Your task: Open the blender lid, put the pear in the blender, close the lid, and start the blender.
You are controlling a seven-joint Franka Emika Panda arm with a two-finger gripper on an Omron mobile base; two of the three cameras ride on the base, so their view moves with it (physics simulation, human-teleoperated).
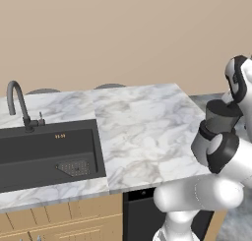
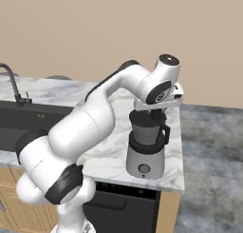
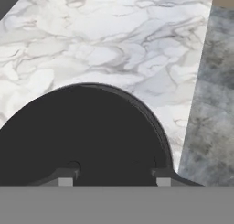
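1. A white robot arm reaches over the blender [image 2: 145,149], which stands near the right end of a marble counter [image 1: 142,127], just back from its front edge, the dark jar seated on its silvery base.
2. The gripper [image 2: 154,114] hangs straight down at the jar's mouth — a pose that, by the look of it, suits taking the lid by its centre knob.
3. From the hand camera the blender lid [image 3: 82,136] shows as a broad black disc directly below, with the two fingertips [image 3: 65,176] set apart low in the view.
4. The jaws are well apart; whether they actually pinch the knob cannot be told, as the knob itself is hidden.
5. The lid appears to sit on the jar — so the opening step looks unfinished.
6. A dark sink [image 1: 47,154] with a curved faucet [image 1: 17,105] lies well apart to the left.
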